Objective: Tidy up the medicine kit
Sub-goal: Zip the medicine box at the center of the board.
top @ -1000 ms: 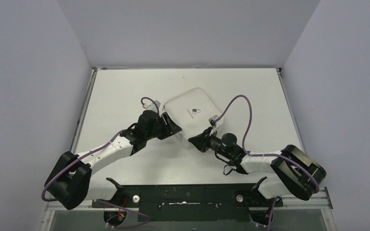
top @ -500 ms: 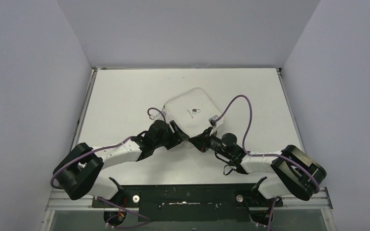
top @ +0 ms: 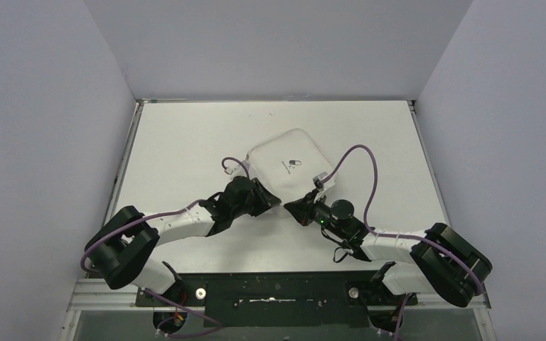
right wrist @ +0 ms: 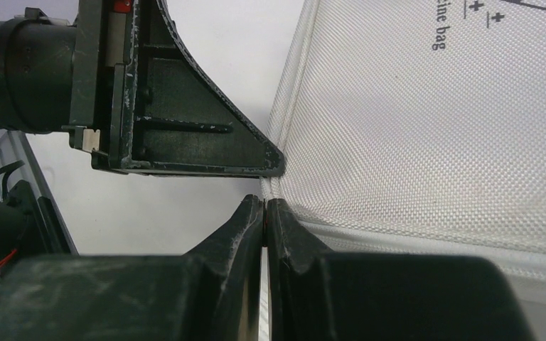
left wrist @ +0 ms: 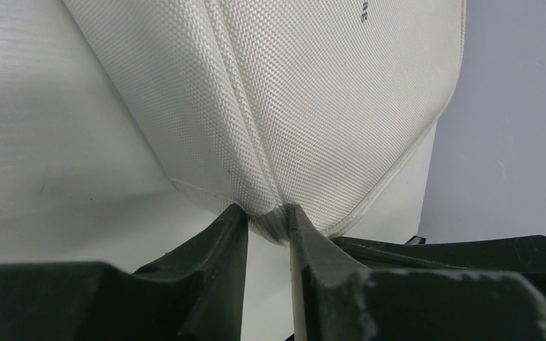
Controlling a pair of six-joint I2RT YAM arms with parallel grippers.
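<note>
A white table (top: pixel 178 142) spreads out on all sides of the medicine kit (top: pixel 288 165), walled in by plain grey panels. The kit, a pale square case with rounded corners, lies flat near the middle of the table, turned so one corner points back toward the two arm bases. The left arm (top: pixel 178 222), white with black joints, reaches in low from the kit's near-left side. The right arm (top: pixel 391 245) reaches in from its near-right side, so the two meet at that near corner. Up close the kit's surface shows a fine woven texture, with a raised seam running round its edge. The left gripper (top: pixel 273 202) has its two dark fingers (left wrist: pixel 220 249) drawn in against either side of the corner seam, pinching it. The right gripper (top: pixel 291 207) sits just beside it at the same corner, jaws pressed together with their tips against the seam. Whether a sliver of the edge is caught between them cannot be told. A purple cable (top: pixel 359 163) loops up beside the kit's right edge, and a shorter one (top: pixel 229 169) curls at its left edge. A small dark pill logo (top: pixel 293 163) marks the middle of the lid
</note>
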